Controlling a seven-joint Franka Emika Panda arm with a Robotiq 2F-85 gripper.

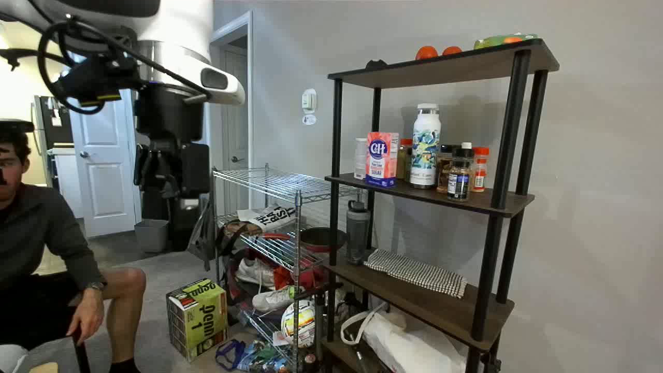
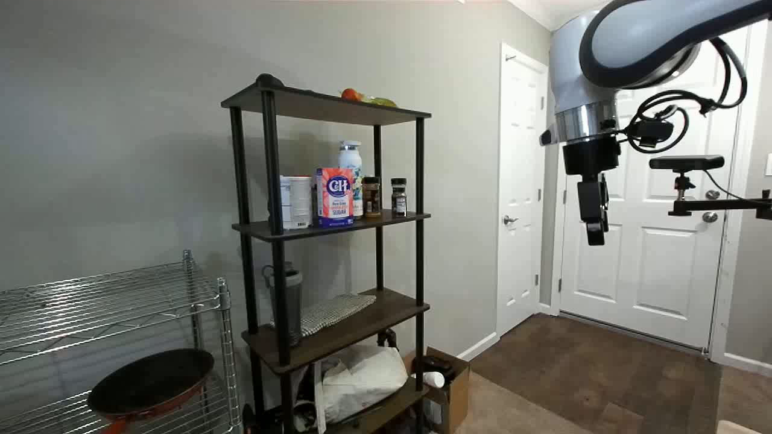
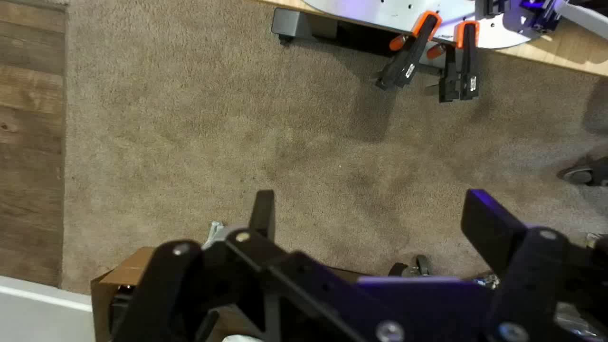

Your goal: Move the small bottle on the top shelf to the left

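The tall black-framed rack has a dark brown topmost board (image 1: 445, 72), which also shows in an exterior view (image 2: 325, 108). No bottle shows on that board. A small spice bottle with a black lid (image 1: 458, 181) stands upright near the front edge of the board below it (image 1: 481, 202). The bottle also shows in an exterior view (image 2: 398, 199), near that board's right end. My gripper (image 3: 369, 209) is open and empty, with bare carpet between its fingers. It points down, well away from the rack, in both exterior views (image 1: 176, 223) (image 2: 595, 223).
The bottle's board also holds a sugar box (image 1: 382, 158), a tall white bottle (image 1: 426, 150), a red-capped bottle (image 1: 479, 171) and other jars. Rack posts (image 1: 500, 191) stand at the corners. A wire rack (image 1: 298, 243) stands beside it. A person (image 1: 46, 248) sits nearby.
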